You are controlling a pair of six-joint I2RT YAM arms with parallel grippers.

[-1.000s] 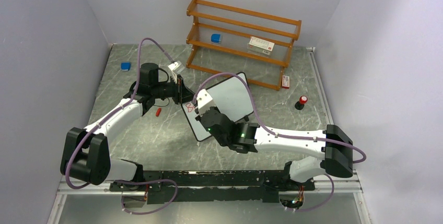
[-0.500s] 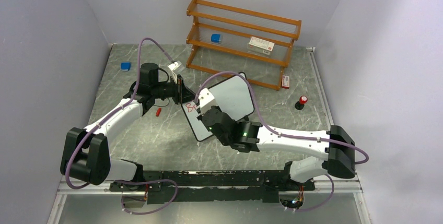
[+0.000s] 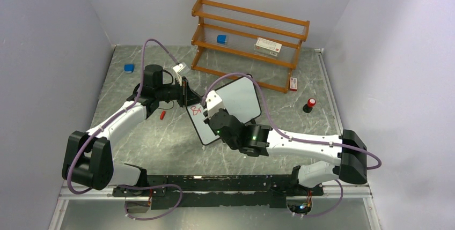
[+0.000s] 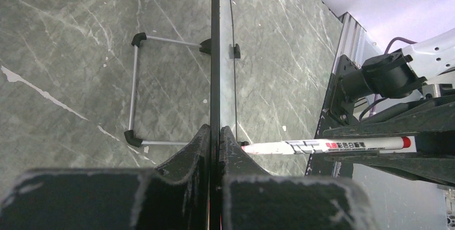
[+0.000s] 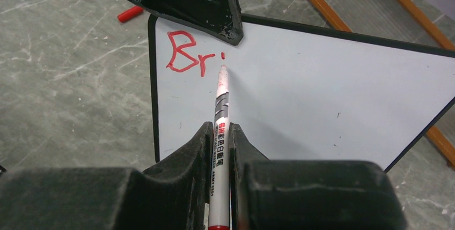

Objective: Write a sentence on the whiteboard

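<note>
The whiteboard (image 3: pixel 236 101) stands tilted mid-table, white with a thin black frame (image 5: pixel 153 85). Red letters "Br" and a dot (image 5: pixel 188 53) sit at its top left corner. My left gripper (image 3: pixel 185 91) is shut on the board's edge (image 4: pixel 215 53), seen edge-on in the left wrist view. My right gripper (image 5: pixel 219 133) is shut on a white marker (image 5: pixel 220 112) with red lettering. The marker's tip (image 5: pixel 222 69) is just off the board, below the dot. The marker also shows in the left wrist view (image 4: pixel 327 146). In the top view the right gripper (image 3: pixel 210 113) sits over the board's lower left.
A wooden shelf (image 3: pixel 249 37) stands behind the board, holding a blue item (image 3: pixel 221 39) and a white box (image 3: pixel 268 46). A red marker cap (image 3: pixel 162 115) lies left of the board. A blue block (image 3: pixel 129 68) is far left. A red-topped black object (image 3: pixel 309 105) stands at the right.
The red writing has grown from a "B" to "Br" plus a dot. My right gripper and marker have shifted slightly right along the board. The left arm has not moved.
</note>
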